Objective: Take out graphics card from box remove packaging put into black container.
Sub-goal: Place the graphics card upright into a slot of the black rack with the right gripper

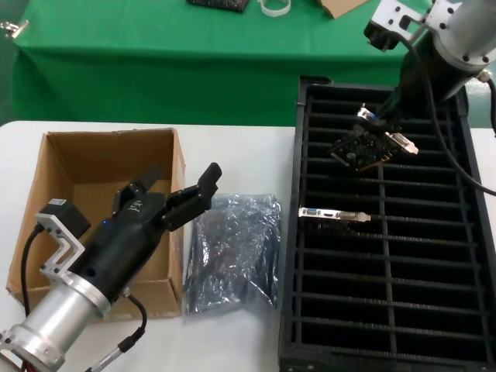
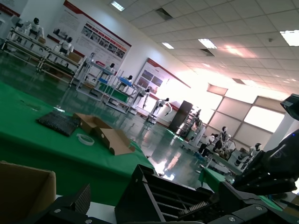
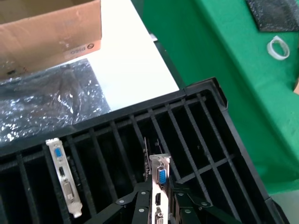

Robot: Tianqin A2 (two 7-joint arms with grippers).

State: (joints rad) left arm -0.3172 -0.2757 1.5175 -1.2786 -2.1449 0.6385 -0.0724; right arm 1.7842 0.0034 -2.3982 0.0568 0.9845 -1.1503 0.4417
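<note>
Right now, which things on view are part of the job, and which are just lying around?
Part of the job:
- graphics card, held in the right end effector over the black container
- packaging, lying empty on the table
- box, with the left end effector open beside it

Just lying about:
- tape roll on the green cloth
- second card already slotted

Even overhead light; ceiling panels [image 2: 205,43] and bright windows [image 2: 264,119] wash out the hall beyond the left claw [image 1: 180,190]. The packaging [image 1: 232,252] beside it glints; shadows stay soft.
</note>
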